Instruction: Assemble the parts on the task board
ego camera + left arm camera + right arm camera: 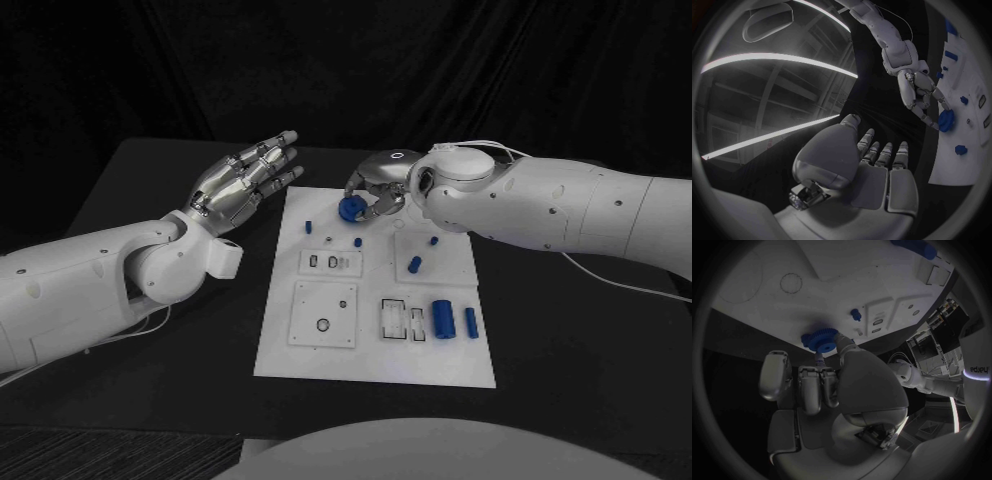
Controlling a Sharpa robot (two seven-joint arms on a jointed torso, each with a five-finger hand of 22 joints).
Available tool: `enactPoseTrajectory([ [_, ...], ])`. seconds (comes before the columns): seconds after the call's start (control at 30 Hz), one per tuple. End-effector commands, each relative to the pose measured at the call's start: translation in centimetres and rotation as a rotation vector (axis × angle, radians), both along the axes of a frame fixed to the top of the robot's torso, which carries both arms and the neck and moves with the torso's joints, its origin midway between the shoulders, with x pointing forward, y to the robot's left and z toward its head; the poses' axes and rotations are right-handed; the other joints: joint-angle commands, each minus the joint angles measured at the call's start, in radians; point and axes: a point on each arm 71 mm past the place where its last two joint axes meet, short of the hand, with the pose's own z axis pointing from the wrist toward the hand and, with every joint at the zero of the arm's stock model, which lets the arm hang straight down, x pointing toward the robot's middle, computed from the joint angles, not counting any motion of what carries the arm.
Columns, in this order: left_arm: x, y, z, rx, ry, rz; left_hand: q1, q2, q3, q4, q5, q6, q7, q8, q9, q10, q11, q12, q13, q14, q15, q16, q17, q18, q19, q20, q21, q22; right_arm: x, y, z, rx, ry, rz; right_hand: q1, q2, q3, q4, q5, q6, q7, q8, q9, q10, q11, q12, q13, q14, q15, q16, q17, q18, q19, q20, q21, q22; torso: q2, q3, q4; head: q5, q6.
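Black tabletop below: right hand pinches small blue toothed plastic gear by fingertips only, so it could slip onto white task board; left hand spread.

The left hand is hovering open at the left, fingers stretched together and pointing toward the far side. The right hand is reaching in from the right at the far side, fingertips pinching something small.

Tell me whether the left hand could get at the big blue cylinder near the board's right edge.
Probably yes: the left hand is open and holds nothing, and the big blue cylinder lies uncovered on the task board, though it must cross the board.
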Motion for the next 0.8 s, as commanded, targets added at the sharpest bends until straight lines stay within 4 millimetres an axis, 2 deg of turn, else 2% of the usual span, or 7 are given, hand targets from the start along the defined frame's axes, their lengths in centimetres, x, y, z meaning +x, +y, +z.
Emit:
enactPoseTrajectory([
  [0.03, -0.09, -0.17, 0.04, -0.013, -0.003, -0.012, 0.003, 0.002, 0.005, -0.001, 0.002, 0.000, 0.006, 0.006, 0.001, 0.000, 0.006, 0.000, 0.001, 0.000, 0.005, -0.004, -0.001, 0.013, 0.003, 0.007, -0.004, -0.002, -0.15, -0.05, -0.26, -0.010, 0.009, 0.001, -0.002, 0.006, -0.005, -0.005, 0.006, 0.017, -0.001, 0.008, -0.002, 0.106, -0.001, 0.002, 0.263, 0.104, 0.001, -0.002, 0.258, 0.007, -0.006, 0.002, -0.005, 0.090, 0.000, -0.0011, -0.0002, 0.000, -0.001],
  [0.43, -0.07, -0.16, 0.02, -0.012, -0.002, -0.012, 0.003, 0.002, 0.007, -0.003, 0.002, 0.002, 0.007, 0.007, 0.001, 0.000, 0.007, 0.000, 0.001, 0.000, 0.006, -0.004, -0.001, 0.013, 0.003, 0.008, -0.004, -0.002, -0.68, 0.18, -0.48, -0.006, 0.021, 0.023, -0.001, 0.014, -0.006, -0.008, 0.022, 0.064, -0.001, 0.027, -0.003, 0.106, 0.000, 0.002, 0.263, 0.103, 0.001, -0.005, 0.255, 0.007, -0.006, 0.002, -0.012, 0.090, 0.000, -0.0005, -0.0004, 0.001, -0.001],
  [0.8, -0.04, -0.22, -0.05, -0.009, 0.001, -0.014, 0.003, 0.003, 0.008, -0.003, 0.002, 0.001, 0.007, 0.006, 0.001, 0.000, 0.007, 0.000, 0.001, 0.000, 0.006, -0.004, -0.001, 0.013, 0.003, 0.008, -0.004, -0.002, -0.98, 0.51, -0.63, -0.003, 0.028, 0.038, 0.001, 0.016, -0.005, -0.009, 0.025, 0.061, -0.003, 0.024, -0.006, 0.106, -0.001, 0.002, 0.263, 0.102, 0.001, -0.007, 0.253, 0.008, -0.008, 0.002, -0.017, 0.089, 0.000, -0.0005, -0.0005, 0.000, -0.003],
])
